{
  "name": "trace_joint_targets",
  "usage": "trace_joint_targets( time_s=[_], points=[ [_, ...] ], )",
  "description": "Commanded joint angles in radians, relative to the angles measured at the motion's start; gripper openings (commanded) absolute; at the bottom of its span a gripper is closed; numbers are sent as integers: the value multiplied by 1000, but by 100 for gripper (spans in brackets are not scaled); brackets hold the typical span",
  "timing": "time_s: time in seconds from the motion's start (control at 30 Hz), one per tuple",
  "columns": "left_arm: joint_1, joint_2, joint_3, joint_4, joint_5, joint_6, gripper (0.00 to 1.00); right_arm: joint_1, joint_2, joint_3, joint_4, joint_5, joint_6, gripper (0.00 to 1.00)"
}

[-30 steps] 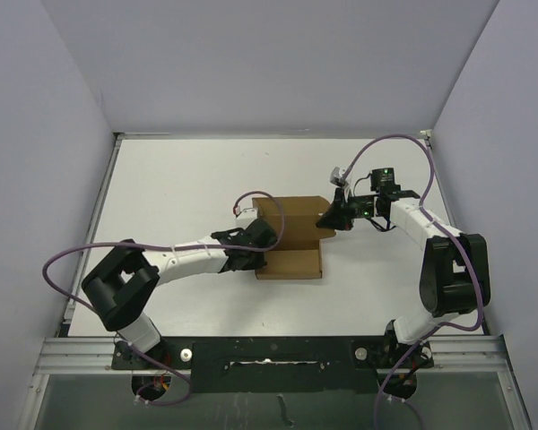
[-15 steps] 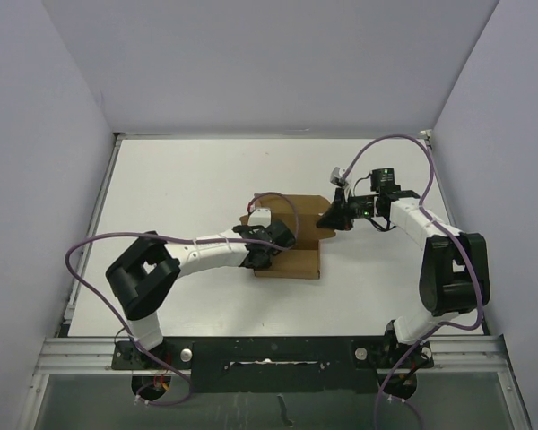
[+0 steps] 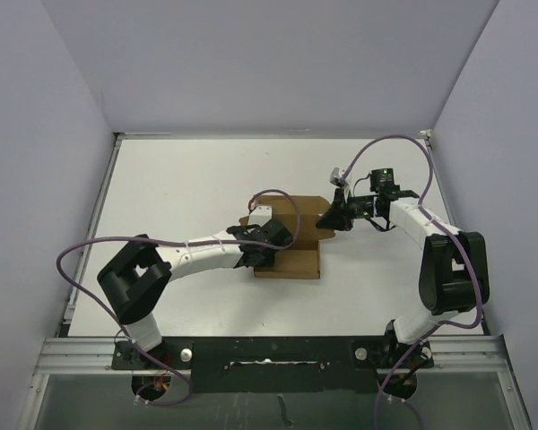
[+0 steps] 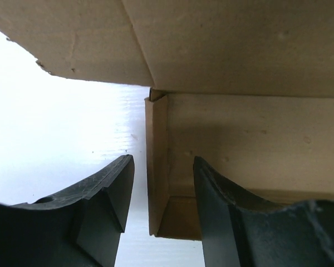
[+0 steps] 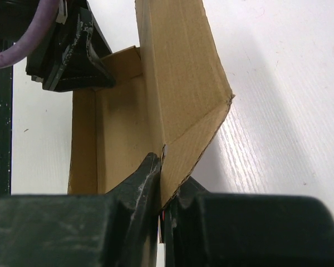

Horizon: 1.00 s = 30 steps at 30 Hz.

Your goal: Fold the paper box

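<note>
The brown paper box [image 3: 298,257] lies partly folded in the middle of the table. My left gripper [image 3: 271,238] is at its left side, open. In the left wrist view its jaws [image 4: 162,167] straddle an upright side wall [image 4: 157,139] without touching it, under an overhanging panel [image 4: 228,44]. My right gripper [image 3: 330,218] is at the box's far right corner. In the right wrist view it [image 5: 162,164] is shut on the lower edge of a raised flap [image 5: 175,72] that stands upright over the box floor [image 5: 119,133].
The white table [image 3: 179,188] is closed in by grey walls on three sides. A metal rail [image 3: 269,354] runs along the near edge by the arm bases. Purple cables [image 3: 390,143] loop above both arms.
My left gripper has opened and let go of the box's left side wall, and the left arm has shifted a little to the right. The right gripper has stayed shut on its flap.
</note>
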<state>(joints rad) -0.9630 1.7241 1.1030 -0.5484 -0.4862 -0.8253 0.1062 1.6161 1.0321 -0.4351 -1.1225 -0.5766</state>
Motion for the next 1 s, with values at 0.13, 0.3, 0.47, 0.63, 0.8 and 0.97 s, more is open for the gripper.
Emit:
trace_joint_targets(
  time_s=[0.13, 0.3, 0.47, 0.63, 0.8, 0.97],
  points=[
    [23, -35, -6, 117, 9, 106, 45, 9, -4, 39, 6, -28, -23, 0],
    [23, -50, -41, 152, 5, 134, 39, 7, -2, 39, 6, -28, -24, 0],
    [23, -39, -37, 148, 1, 152, 19, 9, -1, 40, 4, -27, -24, 0],
    [22, -25, -29, 141, 0, 160, 9, 9, -2, 40, 4, -26, -25, 0],
    [23, -63, -9, 118, 31, 161, 22, 8, -3, 40, 3, -26, -25, 0],
    [20, -191, -14, 119, 124, 193, 49, 7, -8, 41, 1, -28, -26, 0]
  ],
)
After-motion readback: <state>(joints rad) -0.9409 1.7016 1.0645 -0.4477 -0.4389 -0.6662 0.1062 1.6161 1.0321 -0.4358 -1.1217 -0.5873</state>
